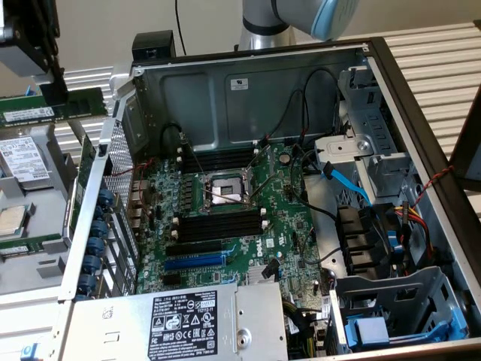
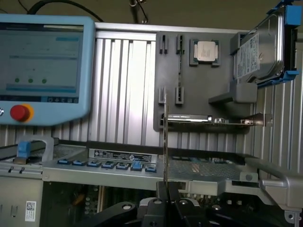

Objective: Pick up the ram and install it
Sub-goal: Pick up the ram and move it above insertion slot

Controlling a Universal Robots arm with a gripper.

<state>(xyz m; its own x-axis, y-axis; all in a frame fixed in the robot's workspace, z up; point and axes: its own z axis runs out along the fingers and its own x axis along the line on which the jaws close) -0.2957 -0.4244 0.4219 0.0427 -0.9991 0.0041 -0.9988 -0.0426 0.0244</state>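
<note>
**Ram (image 1: pixel 56 107) aloft outside the computer case (image 1: pixel 225 98)**

We are holding the ram in narrowly closed fingers (image 1: pixel 55 79), outside the computer case, near its perforated side wall. Pinching one edge, we are risking it tilting and missing the case's memory slots (image 1: pixel 222 226).

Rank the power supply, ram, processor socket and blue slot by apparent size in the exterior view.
1. power supply, by far.
2. ram in the hand and processor socket: too close; ram longer, socket broader, and the ram may sit nearer the camera.
3. blue slot: thinnest, covers least.
</note>
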